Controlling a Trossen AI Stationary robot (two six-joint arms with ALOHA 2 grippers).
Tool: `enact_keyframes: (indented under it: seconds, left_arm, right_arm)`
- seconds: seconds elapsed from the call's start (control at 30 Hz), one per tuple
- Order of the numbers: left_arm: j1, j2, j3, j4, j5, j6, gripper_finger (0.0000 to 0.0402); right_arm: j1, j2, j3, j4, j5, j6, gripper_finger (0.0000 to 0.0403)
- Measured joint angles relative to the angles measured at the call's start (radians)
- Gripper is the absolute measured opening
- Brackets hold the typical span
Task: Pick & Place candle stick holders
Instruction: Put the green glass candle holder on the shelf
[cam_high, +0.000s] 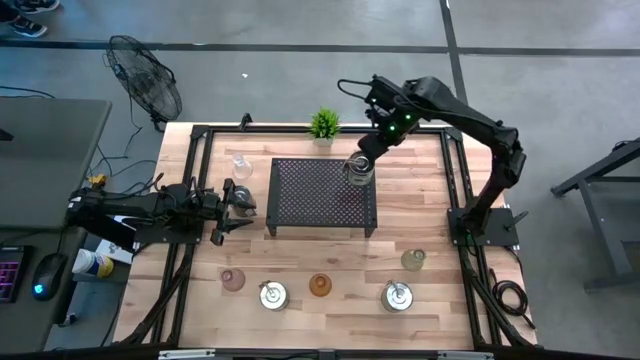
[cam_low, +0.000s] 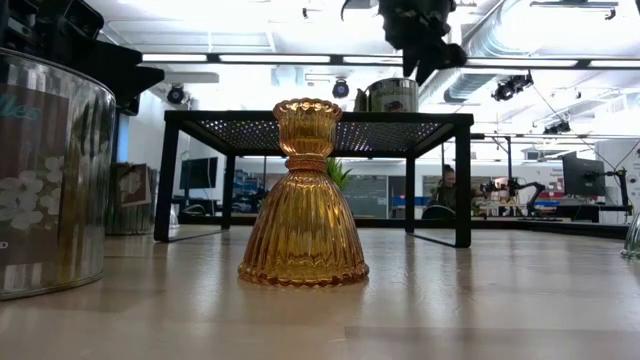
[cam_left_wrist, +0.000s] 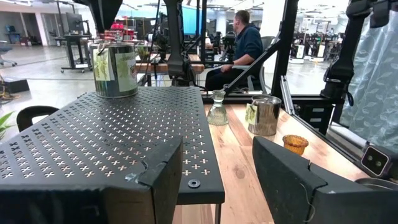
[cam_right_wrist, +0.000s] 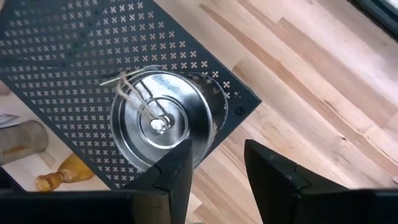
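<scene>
A shiny silver holder stands on the far right corner of the black perforated rack; it also shows in the right wrist view and the low view. My right gripper is open just above it and toward the rack's corner, touching nothing. My left gripper is open and empty at the rack's left side. Along the near edge stand a pink holder, a silver holder, an amber holder and another silver holder. A greenish holder and a clear one stand apart.
A small green potted plant stands at the table's far edge behind the rack. Black frame rails run along the table's sides. A person sits in the room beyond the table. Bare wood lies between the rack and the near row.
</scene>
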Motion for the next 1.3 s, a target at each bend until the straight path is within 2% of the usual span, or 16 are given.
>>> enact_keyframes:
  seconds: [0.2, 0.33, 0.7, 1.3]
  left_arm:
    - [0.000, 0.000, 0.000, 0.000, 0.000, 0.000, 0.0188]
    - [0.000, 0.000, 0.000, 0.000, 0.000, 0.000, 0.0188]
    - [0.000, 0.000, 0.000, 0.000, 0.000, 0.000, 0.0188]
    - [0.000, 0.000, 0.000, 0.000, 0.000, 0.000, 0.0188]
  right_arm:
    - [0.000, -0.043, 0.000, -0.007, 0.004, -0.001, 0.0138]
    - [0.001, -0.069, 0.000, -0.019, 0.052, -0.014, 0.0138]
    - [0.013, -0.146, 0.000, -0.088, 0.091, -0.023, 0.0138]
    - [0.221, -0.208, 0.000, -0.102, 0.174, -0.031, 0.0138]
